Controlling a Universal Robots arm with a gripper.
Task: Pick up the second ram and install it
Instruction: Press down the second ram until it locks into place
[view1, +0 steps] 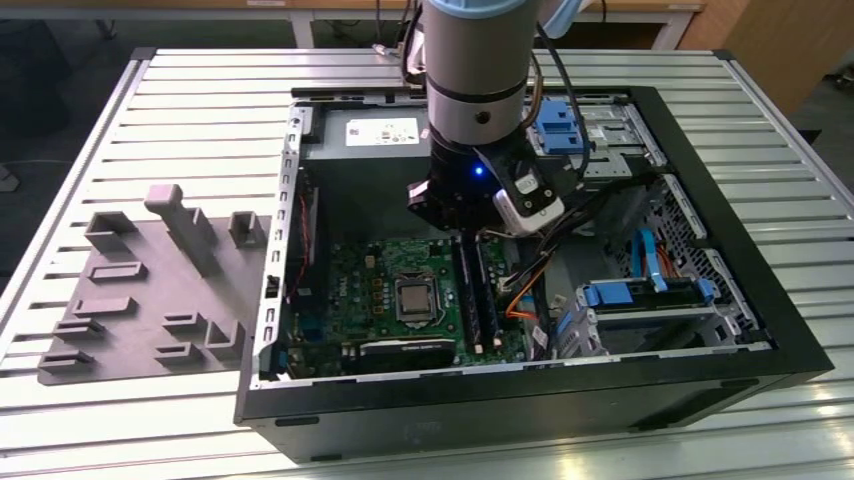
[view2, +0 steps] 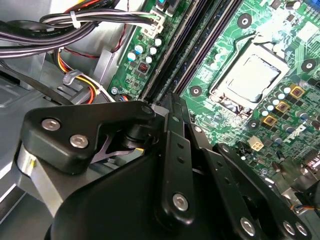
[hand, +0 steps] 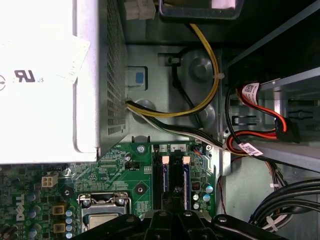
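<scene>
Hovering end effector (view1: 461, 225) above motherboard (view1: 400, 290)

We count one robot arm (view1: 470, 70) carrying one gripper (view1: 454, 228), lowered into one open computer case (view1: 747, 300) that rests on one slatted metal table (view1: 187, 110). Inside the case lies one green motherboard (view1: 387, 270) with one processor socket (view1: 416, 300); in the first wrist view we count one power supply box (hand: 50, 80) and two memory sticks (hand: 165, 177) seated upright side by side in their slots, each showing a blue-green edge. Beside the case, toward the exterior view's left, sits one grey moulded tray (view1: 147, 290). We count one yellow cable (hand: 212, 65) among the bundled wiring, whose remaining strands we cannot count reliably.
</scene>
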